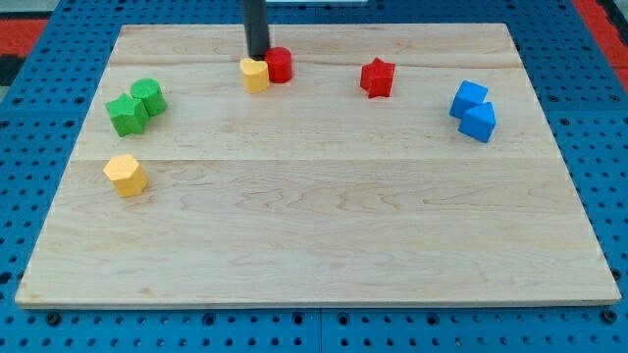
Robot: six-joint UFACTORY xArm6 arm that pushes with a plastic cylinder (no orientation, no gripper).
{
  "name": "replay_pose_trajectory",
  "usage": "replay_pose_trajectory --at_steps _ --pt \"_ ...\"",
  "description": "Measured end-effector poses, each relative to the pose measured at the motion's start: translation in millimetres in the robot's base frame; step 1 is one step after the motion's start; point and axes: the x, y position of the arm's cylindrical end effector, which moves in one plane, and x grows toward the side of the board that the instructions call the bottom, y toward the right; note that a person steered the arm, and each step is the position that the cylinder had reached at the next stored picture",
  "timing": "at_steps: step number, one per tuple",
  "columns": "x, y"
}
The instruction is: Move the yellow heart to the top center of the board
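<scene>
The yellow heart lies near the view's top, left of centre, touching a red round block on its right. My tip comes down from the view's top and ends just behind the yellow heart, at the left of the red round block. The rod hides part of the board behind both blocks.
A red star lies right of centre near the top. Two blue blocks sit together at the right. A green star and a green round block touch at the left. A yellow hexagon lies below them. The wooden board has a blue pegboard around it.
</scene>
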Motion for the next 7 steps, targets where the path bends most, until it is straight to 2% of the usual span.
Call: replay_pose_trajectory --at_steps 2,4,5,7 --pt "54.9 45.7" --pt "71.3 -49.4" --pt "55.4 -59.5" --pt "49.6 25.0"
